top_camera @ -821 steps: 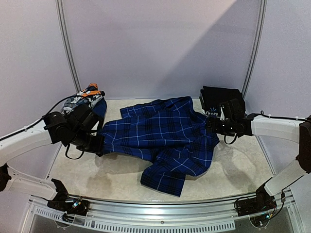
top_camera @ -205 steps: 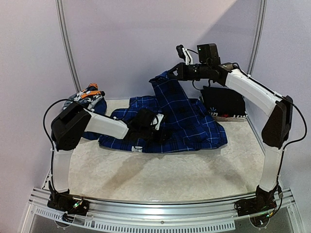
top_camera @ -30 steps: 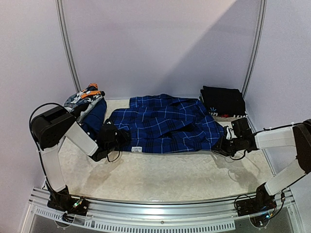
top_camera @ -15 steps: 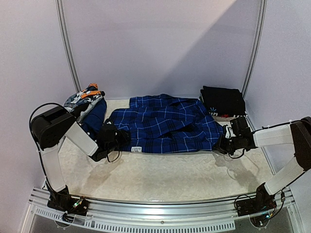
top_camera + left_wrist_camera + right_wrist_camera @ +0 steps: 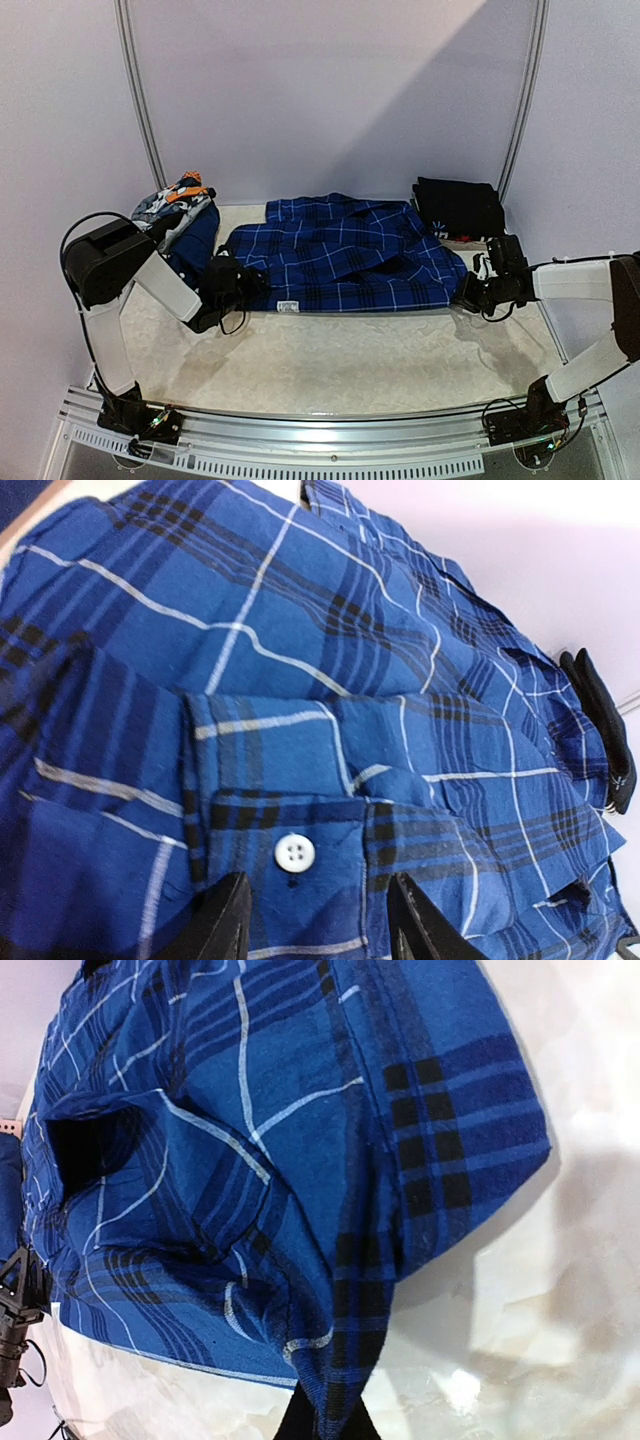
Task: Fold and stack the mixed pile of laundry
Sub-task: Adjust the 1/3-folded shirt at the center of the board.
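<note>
Lying flat, plaid shirt (image 5: pixel 340 255) stretches from left gripper (image 5: pixel 256 284) to right gripper (image 5: pixel 467 291).

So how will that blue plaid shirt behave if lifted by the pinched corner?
Probably floppy: the blue plaid shirt lies creased and folded flat, so it should drape from the right gripper. Likely light, thin cloth. It may unfold when raised.

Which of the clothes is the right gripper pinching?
The blue plaid shirt, spread across the middle. The right gripper is shut on its corner. The folded black clothes and the orange-patterned bundle sit in the back corners, away from that gripper.
</note>
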You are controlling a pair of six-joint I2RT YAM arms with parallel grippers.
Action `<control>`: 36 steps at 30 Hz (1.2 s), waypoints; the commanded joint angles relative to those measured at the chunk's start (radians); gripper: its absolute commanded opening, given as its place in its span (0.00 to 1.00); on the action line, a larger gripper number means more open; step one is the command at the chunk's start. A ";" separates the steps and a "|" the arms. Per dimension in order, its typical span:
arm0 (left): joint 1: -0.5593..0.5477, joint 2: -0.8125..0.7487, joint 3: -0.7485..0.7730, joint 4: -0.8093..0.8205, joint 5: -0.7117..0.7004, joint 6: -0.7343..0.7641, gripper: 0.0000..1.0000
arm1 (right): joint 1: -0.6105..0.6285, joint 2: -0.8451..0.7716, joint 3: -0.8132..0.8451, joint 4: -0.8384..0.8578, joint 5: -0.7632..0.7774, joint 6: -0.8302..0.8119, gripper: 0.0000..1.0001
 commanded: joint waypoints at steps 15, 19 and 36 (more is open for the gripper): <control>-0.043 -0.113 0.064 -0.384 -0.087 0.130 0.54 | -0.027 -0.138 -0.018 -0.153 0.053 -0.059 0.39; -0.082 -0.161 0.153 -0.591 -0.155 0.171 0.62 | -0.027 -0.187 -0.006 -0.178 0.067 -0.072 0.48; -0.105 -0.025 0.356 -0.868 -0.107 0.195 0.66 | -0.027 -0.264 -0.004 -0.182 0.071 -0.107 0.55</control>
